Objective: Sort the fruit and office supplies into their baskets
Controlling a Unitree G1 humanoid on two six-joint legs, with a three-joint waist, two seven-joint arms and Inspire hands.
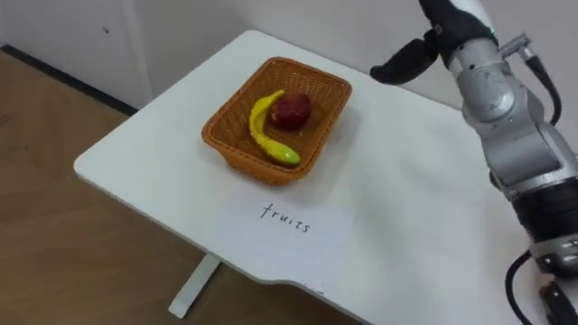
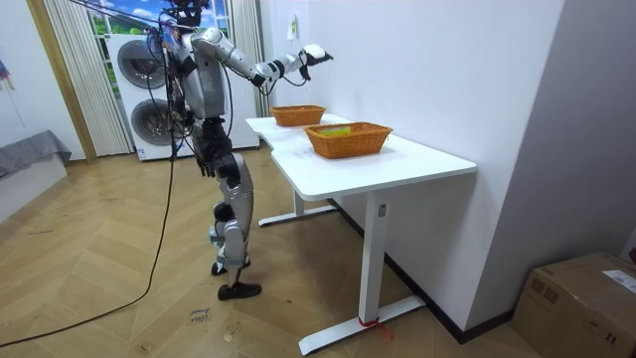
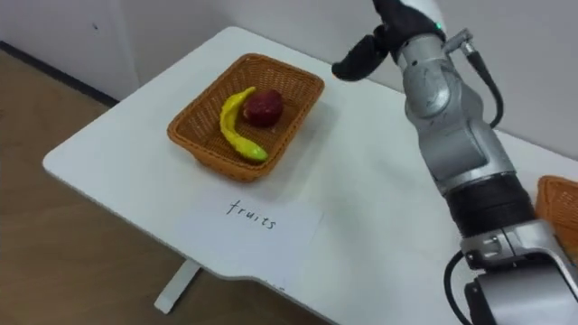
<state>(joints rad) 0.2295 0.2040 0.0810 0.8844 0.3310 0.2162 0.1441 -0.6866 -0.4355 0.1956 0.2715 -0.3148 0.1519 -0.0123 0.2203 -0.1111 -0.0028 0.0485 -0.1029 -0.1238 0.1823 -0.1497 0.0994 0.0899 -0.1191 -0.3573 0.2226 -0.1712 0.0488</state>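
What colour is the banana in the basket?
Banana: yellow, greenish end; clearest in left eye view.

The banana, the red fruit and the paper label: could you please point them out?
banana (image 1: 257, 131), left eye view, middle of its curve.
red fruit (image 1: 292, 110), left eye view, centre of its skin.
paper label (image 1: 287, 220), left eye view, middle of the sheet.

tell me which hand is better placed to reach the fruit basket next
Right, probably: the right hand is raised over the table beyond the fruit basket, while the left arm hangs at the robot's side.
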